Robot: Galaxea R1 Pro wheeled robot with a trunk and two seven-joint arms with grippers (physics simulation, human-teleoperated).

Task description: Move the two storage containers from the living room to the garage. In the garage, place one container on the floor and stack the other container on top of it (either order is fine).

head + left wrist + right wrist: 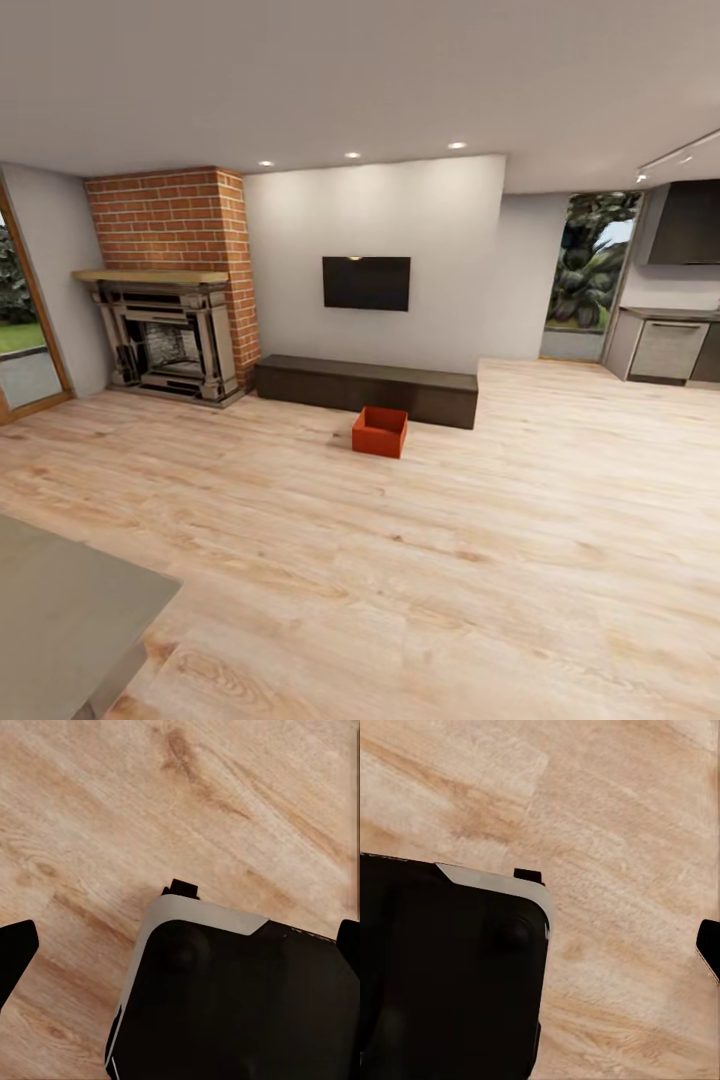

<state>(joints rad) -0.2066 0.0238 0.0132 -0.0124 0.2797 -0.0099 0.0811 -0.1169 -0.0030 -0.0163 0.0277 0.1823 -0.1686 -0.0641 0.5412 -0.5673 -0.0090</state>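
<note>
Living room, head view: we see one orange-red storage container (380, 431) at frame centre, on the wood-plank floor (430, 560) just before the long dark bench (366, 389), below the wall TV (366, 283). Brick fireplace (172, 290) upper left. Jaw states: both open.

One storage container (380, 432) stands on the wood-plank floor (450, 560) of the living room; one long low dark bench (366, 388) runs behind it; one black TV (366, 283) hangs on the wall; one red-brick fireplace (172, 290) with one wooden mantel (150, 276); three recessed ceiling lights (353, 155) are lit; two windows show greenery, one at the left edge (18, 320) and one at the far right (590, 265); one grey desk corner (70, 610) sits nearest the camera.
</note>
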